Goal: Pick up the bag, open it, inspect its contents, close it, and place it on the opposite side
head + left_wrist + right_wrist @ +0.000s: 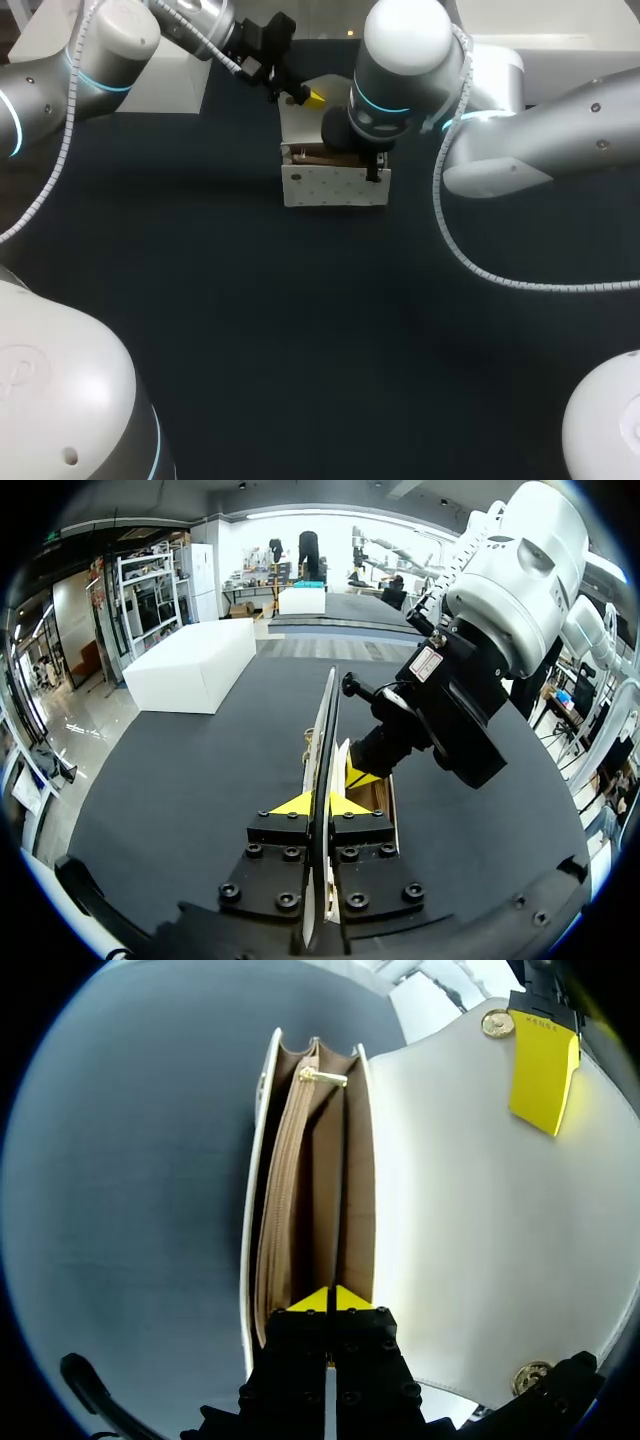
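While our left tool [322, 802] pinches the flap [325, 720] up and our right tool [330, 1300], tips pressed together, dips inside, the bag [333, 186] stands opened on the desk [300, 330]; closing and moving remain.

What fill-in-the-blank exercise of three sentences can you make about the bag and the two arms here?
1. The white bag stands on the table, and it is ____.
2. The left gripper holds the bag's ____ between its fingers.
3. The right gripper points into the bag from ____.
Missing words: open; flap; above.
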Robot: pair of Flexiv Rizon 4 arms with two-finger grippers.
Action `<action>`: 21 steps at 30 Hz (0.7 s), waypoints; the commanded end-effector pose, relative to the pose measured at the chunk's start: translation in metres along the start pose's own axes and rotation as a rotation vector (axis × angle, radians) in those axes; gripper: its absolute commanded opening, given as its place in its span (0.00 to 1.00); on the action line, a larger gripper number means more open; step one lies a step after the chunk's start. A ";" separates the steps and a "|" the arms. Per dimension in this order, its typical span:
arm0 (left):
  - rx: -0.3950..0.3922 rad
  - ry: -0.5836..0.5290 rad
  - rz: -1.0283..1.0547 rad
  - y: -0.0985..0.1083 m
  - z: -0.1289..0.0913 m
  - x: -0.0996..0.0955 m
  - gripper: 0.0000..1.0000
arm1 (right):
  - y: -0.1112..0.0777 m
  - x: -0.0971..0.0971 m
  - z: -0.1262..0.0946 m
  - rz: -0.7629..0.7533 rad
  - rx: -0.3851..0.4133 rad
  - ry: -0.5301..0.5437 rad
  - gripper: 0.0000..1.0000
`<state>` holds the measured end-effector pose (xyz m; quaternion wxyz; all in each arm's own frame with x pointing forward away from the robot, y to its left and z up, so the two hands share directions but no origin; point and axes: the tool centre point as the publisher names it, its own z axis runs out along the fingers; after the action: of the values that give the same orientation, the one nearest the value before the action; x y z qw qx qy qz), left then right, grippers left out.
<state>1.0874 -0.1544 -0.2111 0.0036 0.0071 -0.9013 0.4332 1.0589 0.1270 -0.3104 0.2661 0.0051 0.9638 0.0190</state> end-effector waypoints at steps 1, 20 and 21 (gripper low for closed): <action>0.008 0.029 -0.002 -0.001 -0.002 -0.010 0.00 | 0.001 0.003 0.004 0.002 0.009 0.013 0.00; 0.003 0.055 0.009 -0.001 -0.001 -0.006 0.00 | -0.002 0.013 0.013 0.042 0.004 0.040 1.00; -0.001 0.059 0.014 -0.001 0.000 -0.006 0.00 | -0.002 0.013 0.013 0.042 0.003 0.040 1.00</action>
<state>1.0919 -0.1558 -0.2128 0.0248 -0.0088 -0.9005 0.4340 1.0532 0.1276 -0.3217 0.2456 0.0249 0.9687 0.0243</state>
